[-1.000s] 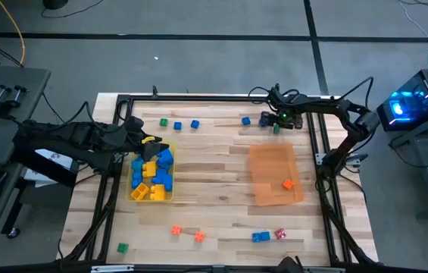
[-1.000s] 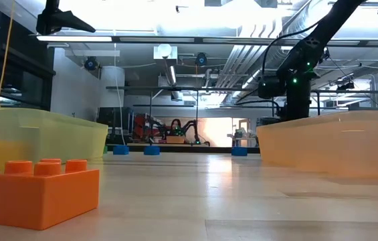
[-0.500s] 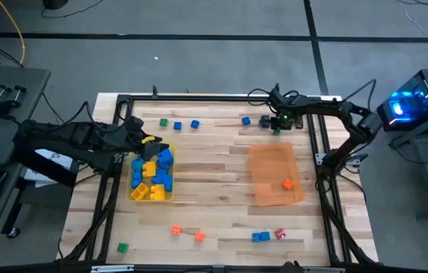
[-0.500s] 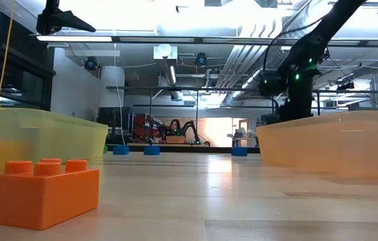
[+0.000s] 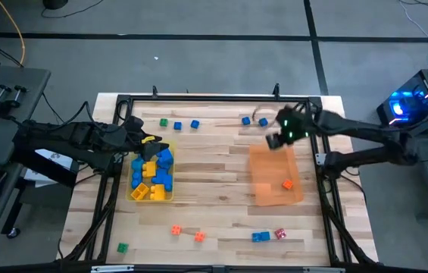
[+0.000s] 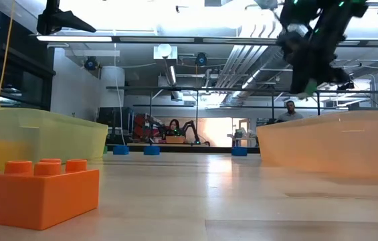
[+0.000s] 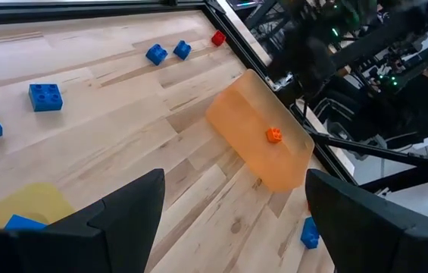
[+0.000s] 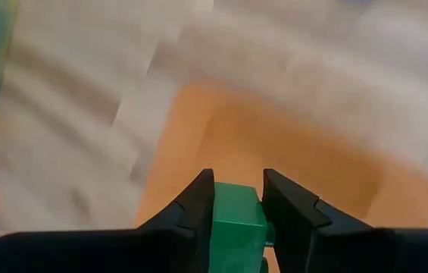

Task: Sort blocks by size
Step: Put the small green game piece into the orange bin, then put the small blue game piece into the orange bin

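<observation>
High view: the right gripper [image 5: 276, 140] hangs over the far edge of the orange tray [image 5: 274, 178]; a release too soon drops its load on the table outside that rim. Low view: the gripper is raised, so a dropped block may bounce. Left wrist view: the left gripper [image 7: 232, 208] waits with fingers wide. Right wrist view: fingers [image 8: 195, 208] pinch the green block [image 8: 238, 216].
</observation>
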